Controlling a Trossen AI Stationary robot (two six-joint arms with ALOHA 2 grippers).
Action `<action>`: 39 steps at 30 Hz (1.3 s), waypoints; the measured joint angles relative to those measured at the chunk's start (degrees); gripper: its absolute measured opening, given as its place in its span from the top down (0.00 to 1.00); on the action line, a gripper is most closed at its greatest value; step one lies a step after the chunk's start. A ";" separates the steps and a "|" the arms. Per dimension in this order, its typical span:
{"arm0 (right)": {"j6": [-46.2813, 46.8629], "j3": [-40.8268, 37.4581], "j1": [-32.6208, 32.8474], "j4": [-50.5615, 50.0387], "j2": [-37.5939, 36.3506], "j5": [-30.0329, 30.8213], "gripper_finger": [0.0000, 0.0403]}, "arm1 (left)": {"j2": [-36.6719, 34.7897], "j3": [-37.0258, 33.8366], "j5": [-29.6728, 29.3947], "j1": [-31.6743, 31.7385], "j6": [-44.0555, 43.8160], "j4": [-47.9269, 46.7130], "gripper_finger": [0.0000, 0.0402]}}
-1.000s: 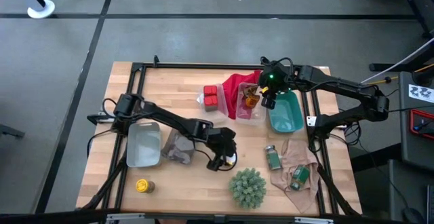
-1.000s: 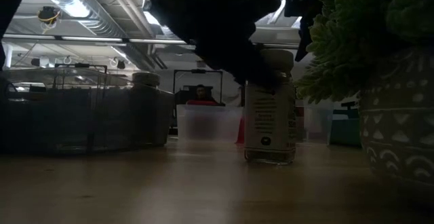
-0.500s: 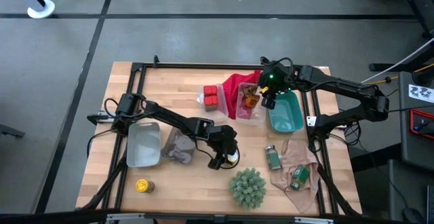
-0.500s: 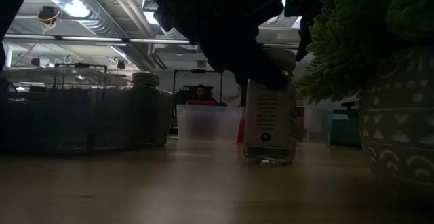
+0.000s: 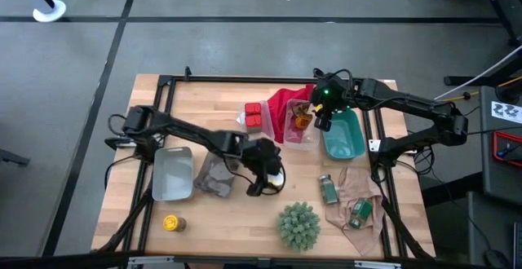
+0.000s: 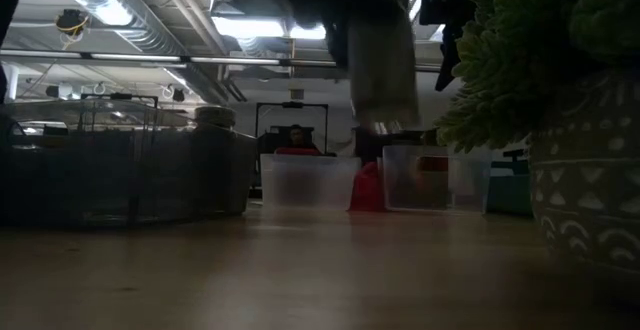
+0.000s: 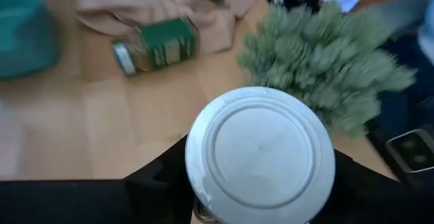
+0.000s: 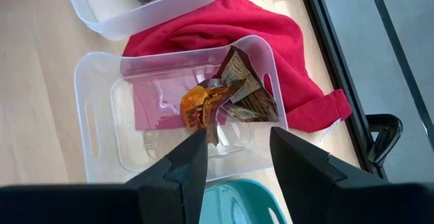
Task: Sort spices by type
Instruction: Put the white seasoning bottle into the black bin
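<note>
Centrally on your table (image 5: pixel 212 212), the teal bin (image 5: pixel 343 136) sits at 3 o'clock. Clear bin (image 8: pixel 102 122) on the red cloth (image 8: pixel 271 41) holds an amber packet (image 8: pixel 200 105); right gripper (image 8: pixel 234 159) hangs above, fingers parted. Another clear bin holds red tins (image 5: pixel 254 116). Left gripper (image 5: pixel 269 179) clamps the white-topped jar (image 7: pixel 261 153), lifted at 6 o'clock.

1. Two red tins (image 5: pixel 254 115), side by side in a clear bin at the far middle.
2. Two green-labelled jars (image 5: pixel 328 190), one lying on a beige cloth (image 5: pixel 351 196), one beside it at the near right (one shows clearly in the left wrist view).
3. One white-topped jar (image 7: pixel 260 153).
4. One yellow-capped jar (image 5: pixel 170 222), near left.
5. One spiky green plant (image 5: pixel 298 225).
6. One teal bin (image 5: pixel 343 134), one grey bin (image 5: pixel 172 172).
</note>
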 joint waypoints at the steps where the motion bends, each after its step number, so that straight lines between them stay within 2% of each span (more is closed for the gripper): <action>1: 0.01 0.00 0.01 -0.04 0.00 0.00 0.60 | -1.67 0.00 0.00 0.29 -0.53 -1.42 0.54; 7: 0.30 0.00 0.01 -2.24 0.00 -3.25 0.60 | -11.70 0.07 -4.44 0.62 -3.35 -13.40 0.54; 11: 5.69 0.00 0.04 -5.31 0.00 -8.06 0.60 | -16.22 0.07 -8.11 -0.44 -6.95 -22.72 0.54; 18: 16.53 0.00 0.08 -13.54 0.00 -16.32 0.60 | -17.29 0.07 -12.30 -4.09 -12.51 -36.77 0.54; 22: 20.98 -0.02 0.08 -16.05 0.00 -20.22 0.60 | -16.95 0.04 -14.53 -5.79 -14.31 -41.76 0.54; 30: 22.48 -0.02 0.08 -16.06 0.00 -20.13 0.60 | -17.00 -1.37 -21.39 -7.40 -15.54 -42.60 0.53; 33: 22.41 -0.02 0.08 -15.99 0.00 -19.98 0.60 | -16.97 -4.56 -21.70 -7.77 -17.86 -41.86 0.53; 39: 22.38 -0.02 0.08 -15.90 0.00 -19.03 0.60 | -16.95 -12.20 -21.65 -8.18 -18.28 -33.40 0.54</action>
